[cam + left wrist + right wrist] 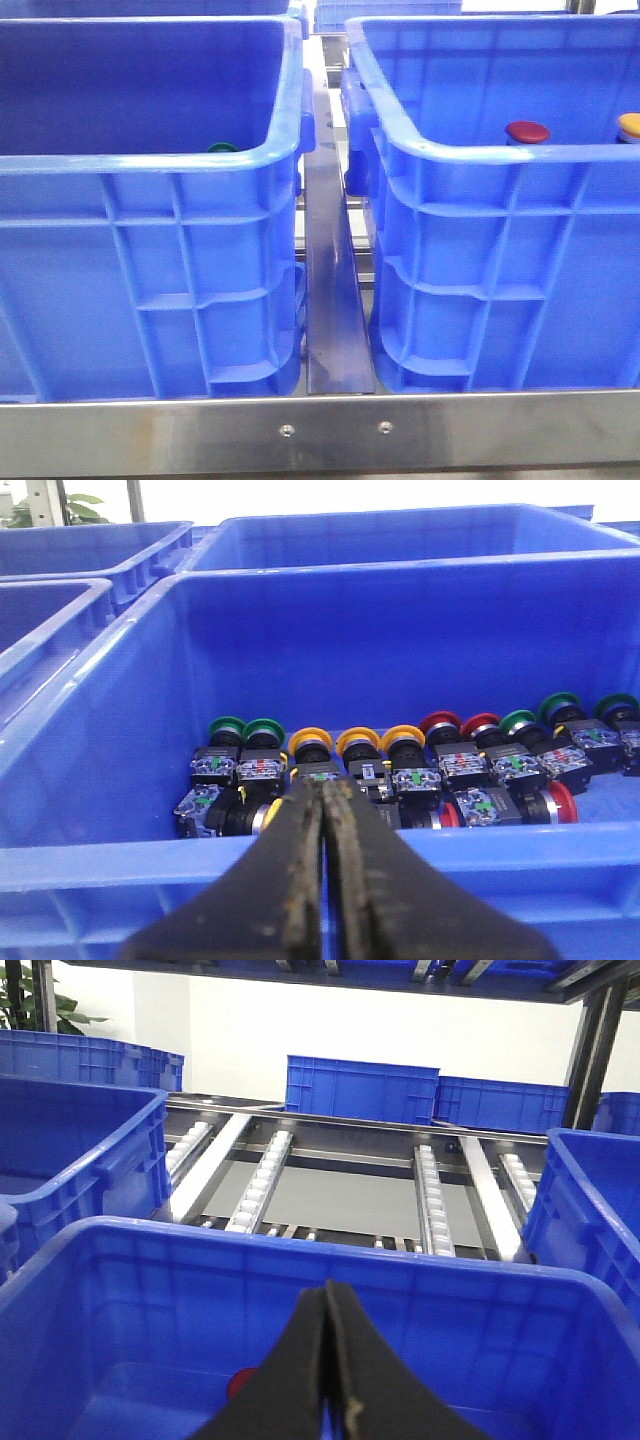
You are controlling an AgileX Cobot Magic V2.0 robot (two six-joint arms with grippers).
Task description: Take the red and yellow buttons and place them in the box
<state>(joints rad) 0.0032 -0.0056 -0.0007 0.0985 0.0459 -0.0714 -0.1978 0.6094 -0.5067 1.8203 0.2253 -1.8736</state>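
Note:
In the left wrist view, my left gripper (323,786) is shut and empty, above the near rim of a blue crate (100,852). A row of buttons lies on that crate's floor: yellow-capped ones (358,742), red-capped ones (440,722) and green-capped ones (227,727). In the right wrist view, my right gripper (327,1291) is shut and empty over another blue crate (300,1241), with a red cap (240,1382) on its floor. In the front view, a red button (527,131) and a yellow button (630,125) show over the right crate's rim (480,150). Neither gripper shows there.
The left crate (150,160) shows one green cap (222,148) over its rim. A steel rail (335,300) runs between the two crates, and a steel bar (320,430) crosses the front. Roller tracks (260,1185) and more blue crates (362,1088) lie beyond.

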